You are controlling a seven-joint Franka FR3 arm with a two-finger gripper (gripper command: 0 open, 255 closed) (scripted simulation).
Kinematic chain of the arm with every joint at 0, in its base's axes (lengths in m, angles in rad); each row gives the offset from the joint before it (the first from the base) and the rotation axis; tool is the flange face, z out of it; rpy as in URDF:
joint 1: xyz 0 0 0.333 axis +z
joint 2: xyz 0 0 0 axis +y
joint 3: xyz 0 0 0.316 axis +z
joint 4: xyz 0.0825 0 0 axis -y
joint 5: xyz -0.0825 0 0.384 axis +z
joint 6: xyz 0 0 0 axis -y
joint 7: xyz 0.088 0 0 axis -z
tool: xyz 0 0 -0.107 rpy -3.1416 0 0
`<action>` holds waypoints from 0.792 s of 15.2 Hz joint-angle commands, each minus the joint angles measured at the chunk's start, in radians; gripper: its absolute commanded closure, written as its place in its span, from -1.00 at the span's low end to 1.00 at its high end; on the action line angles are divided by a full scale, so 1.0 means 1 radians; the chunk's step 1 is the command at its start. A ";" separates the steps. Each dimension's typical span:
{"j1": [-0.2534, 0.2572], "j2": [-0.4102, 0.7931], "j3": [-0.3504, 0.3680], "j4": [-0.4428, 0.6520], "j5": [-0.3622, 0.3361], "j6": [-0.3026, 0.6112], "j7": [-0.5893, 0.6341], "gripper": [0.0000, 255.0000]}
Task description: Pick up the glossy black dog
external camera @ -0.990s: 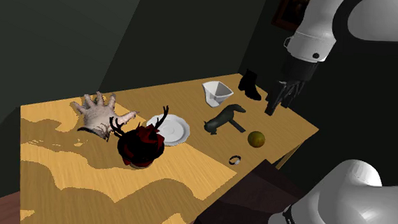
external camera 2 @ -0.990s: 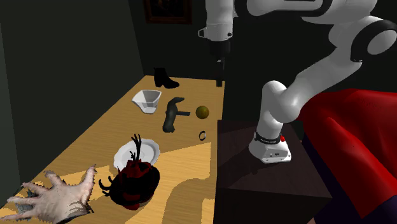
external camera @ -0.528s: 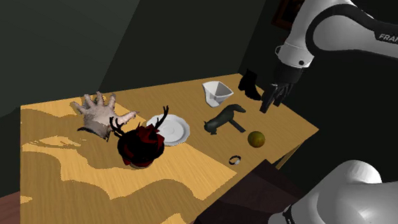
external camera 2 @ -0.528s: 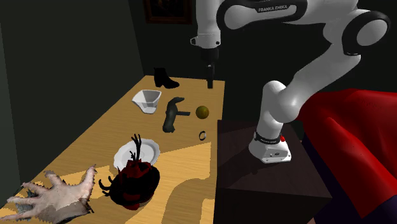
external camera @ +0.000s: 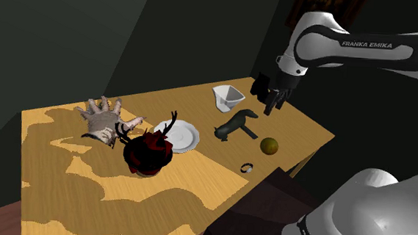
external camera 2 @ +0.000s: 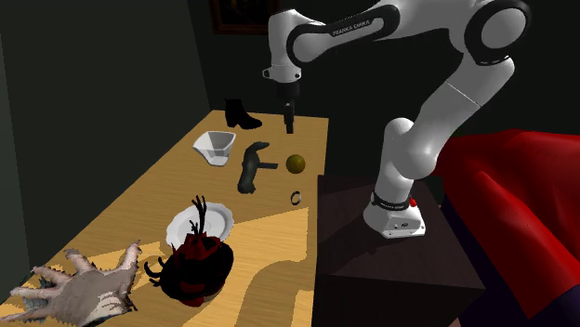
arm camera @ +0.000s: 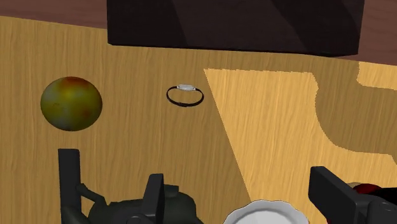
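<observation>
The glossy black dog [external camera: 235, 125] stands on the wooden table [external camera: 86, 195], between a white cup and a yellow-green ball. It also appears in the second exterior view [external camera 2: 251, 165]. My gripper [external camera: 270, 107] hangs open above the table, just past the dog's tail end and in front of a black boot. The second exterior view puts the gripper [external camera 2: 287, 126] above and beyond the dog, touching nothing. Seen from the wrist, the gripper [arm camera: 195, 164] has its fingers wide apart. The dog's dark body [arm camera: 143, 209] lies low mostly behind and to the left of the left finger.
A white cup [external camera: 228, 97], a black boot [external camera 2: 242, 114], a yellow-green ball [arm camera: 71, 104] and a small ring [arm camera: 185, 95] surround the dog. Further off lie a white plate [external camera: 178, 136], a dark red antlered object [external camera: 147, 152] and a hand-shaped object [external camera: 101, 117]. The dark stand [external camera 2: 390, 251] borders the table.
The arm has swung toward the shoulder view's left, carrying the gripper from over the table's far edge to a spot close to the boot and the dog's tail end.
</observation>
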 commanded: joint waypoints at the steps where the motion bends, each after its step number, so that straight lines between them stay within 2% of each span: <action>1: -0.005 0.060 -0.033 0.016 -0.006 0.046 -0.051 -1.00; 6: -0.010 0.237 -0.105 0.090 0.012 0.148 -0.173 -1.00; 12: -0.022 0.472 -0.167 0.225 0.084 0.234 -0.331 -1.00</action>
